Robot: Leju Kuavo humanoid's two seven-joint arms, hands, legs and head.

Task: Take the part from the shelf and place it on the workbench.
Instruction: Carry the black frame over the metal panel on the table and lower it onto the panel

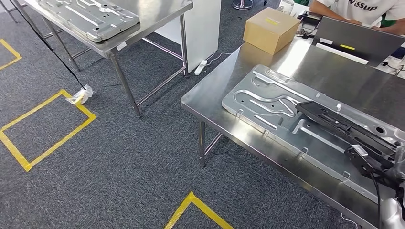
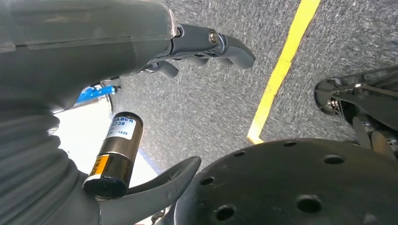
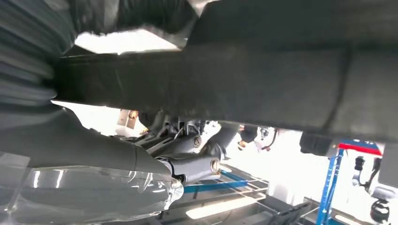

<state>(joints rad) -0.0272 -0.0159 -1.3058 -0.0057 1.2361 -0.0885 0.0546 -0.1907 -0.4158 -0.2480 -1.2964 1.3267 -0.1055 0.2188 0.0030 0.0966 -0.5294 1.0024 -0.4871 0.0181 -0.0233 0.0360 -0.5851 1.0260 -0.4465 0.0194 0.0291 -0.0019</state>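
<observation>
A long black part [image 1: 341, 125] lies slanted over a stamped silver plate [image 1: 267, 102] on the steel workbench [image 1: 210, 102]. Whether it rests on the plate or hangs just above it I cannot tell. My right hand [image 1: 382, 168] grips the part's near end at the lower right of the head view. In the right wrist view the part [image 3: 244, 84] crosses the picture as a dark bar, with my right hand [image 3: 187, 161] against it. My left hand [image 2: 202, 44] hangs over the grey carpet, its fingers apart and nothing in it.
A cardboard box [image 1: 270, 28] and a grey laptop [image 1: 358, 40] stand at the bench's far side, where a person [image 1: 358, 7] sits. A second steel table [image 1: 119, 45] with another plate [image 1: 90, 16] stands at the upper left. Yellow tape [image 1: 47, 129] marks the carpet.
</observation>
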